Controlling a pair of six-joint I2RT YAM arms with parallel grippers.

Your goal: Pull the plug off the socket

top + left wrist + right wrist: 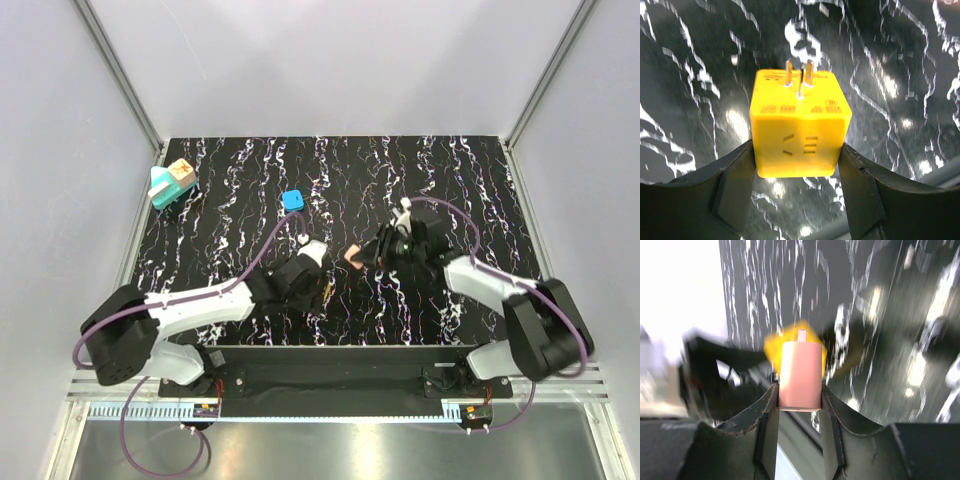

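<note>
Black tabletop (420, 170) veined white and purple, pale walls on three sides.

Top view: teal thing in far left corner, light orange block seated on top of it, reddish mark up, touched by neither arm. Bright-blue block (293, 200) alone further right, toward far side. Left arm (200, 305) and right arm (480, 280) both reaching to mid-table, tips near each other, well apart from teal thing. Small salmon block (353, 257) at tip of right arm.

Left wrist view: left gripper (797, 152) clamped on yellow cube (799, 125), one finger against each side face, metal prongs on cube's far face, marbled surface behind.

Right wrist view: right gripper (799, 397) closed on salmon block, fingers pressed to both flanks, short prong at its far end. Yellow cube just behind it, blurred; dark fingers of left gripper to its left.
</note>
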